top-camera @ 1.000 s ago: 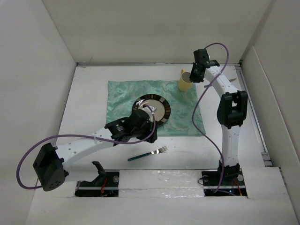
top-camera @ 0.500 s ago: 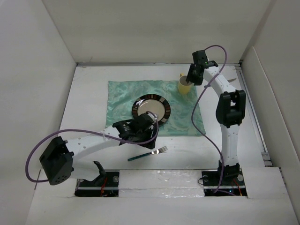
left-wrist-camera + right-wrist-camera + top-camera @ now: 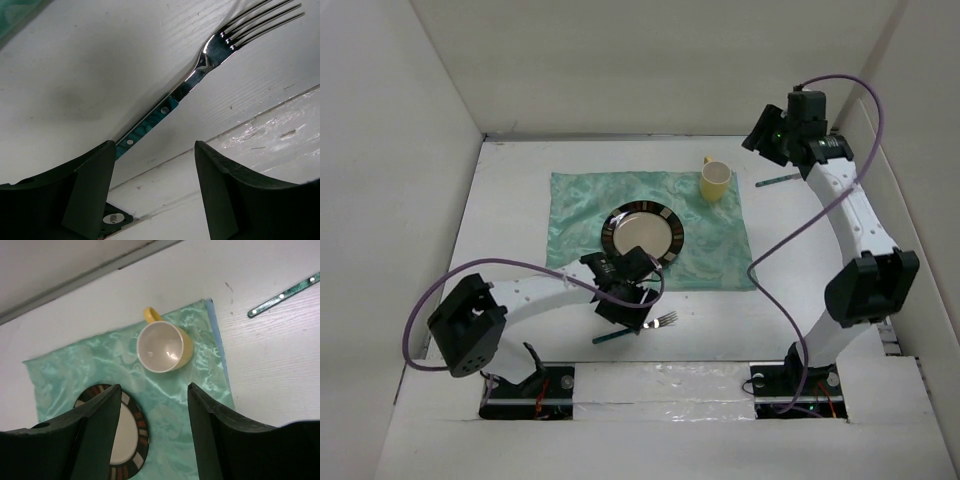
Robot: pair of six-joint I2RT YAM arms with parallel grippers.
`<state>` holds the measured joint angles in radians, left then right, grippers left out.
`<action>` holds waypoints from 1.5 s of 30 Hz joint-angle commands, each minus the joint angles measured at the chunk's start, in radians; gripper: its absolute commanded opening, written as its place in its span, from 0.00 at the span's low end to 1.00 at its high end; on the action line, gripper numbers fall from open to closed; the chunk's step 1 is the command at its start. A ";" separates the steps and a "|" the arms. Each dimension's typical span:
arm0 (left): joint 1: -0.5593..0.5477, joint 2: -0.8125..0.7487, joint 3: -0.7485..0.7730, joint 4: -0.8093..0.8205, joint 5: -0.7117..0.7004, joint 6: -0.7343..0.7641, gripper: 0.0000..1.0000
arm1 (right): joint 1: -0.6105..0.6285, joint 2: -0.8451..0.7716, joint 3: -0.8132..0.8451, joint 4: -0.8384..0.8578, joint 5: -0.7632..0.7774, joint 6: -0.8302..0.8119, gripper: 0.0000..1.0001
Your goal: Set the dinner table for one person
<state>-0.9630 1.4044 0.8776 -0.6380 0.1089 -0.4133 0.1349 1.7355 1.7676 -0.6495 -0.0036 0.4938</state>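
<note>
— Any markings to go by?

— Only patterns. The fork (image 3: 200, 75) has a mottled green handle with pale rivets, and a second utensil (image 3: 282, 297) shows the same sort of handle; the plate (image 3: 642, 235) has a dark rim broken by pale blocks.

— And the arms?

— The left arm is folded low across the near side of the counter (image 3: 510, 220). The left gripper (image 3: 154, 150) is released, with its jaws spread just above the fork's handle. The right arm reaches high toward the far right corner. The right gripper (image 3: 152, 405) is also spread and grasping nothing, looking down on the yellow cup (image 3: 160, 347).

— Where does everything sit?

— The white counter, walled by upright panels, carries a green mat (image 3: 580, 210). The plate and cup are on the mat, the fork lies on bare counter near its front edge, and the second utensil lies right of the mat.
</note>
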 commanded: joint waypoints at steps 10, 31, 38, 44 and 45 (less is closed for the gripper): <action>-0.016 0.215 0.037 -0.017 0.075 0.059 0.59 | -0.017 -0.214 -0.106 0.108 -0.190 0.000 0.59; -0.279 0.249 0.286 -0.126 -0.159 -0.111 0.00 | -0.115 -0.387 0.016 0.110 -0.325 0.078 0.57; 0.016 0.068 0.500 -0.152 -0.267 -0.102 0.00 | -0.092 -0.456 -0.123 0.134 -0.335 0.085 0.46; 0.383 0.059 0.495 -0.029 -0.206 0.010 0.00 | -0.006 -0.530 -0.281 0.139 -0.325 0.057 0.00; 0.444 0.098 0.495 -0.014 -0.204 0.036 0.00 | 0.023 -0.536 -0.313 0.128 -0.317 0.049 0.00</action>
<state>-0.5900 1.4460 1.3769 -0.6544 -0.1051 -0.4534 0.1074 1.2274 1.5009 -0.5434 -0.3149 0.5709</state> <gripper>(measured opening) 0.120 0.012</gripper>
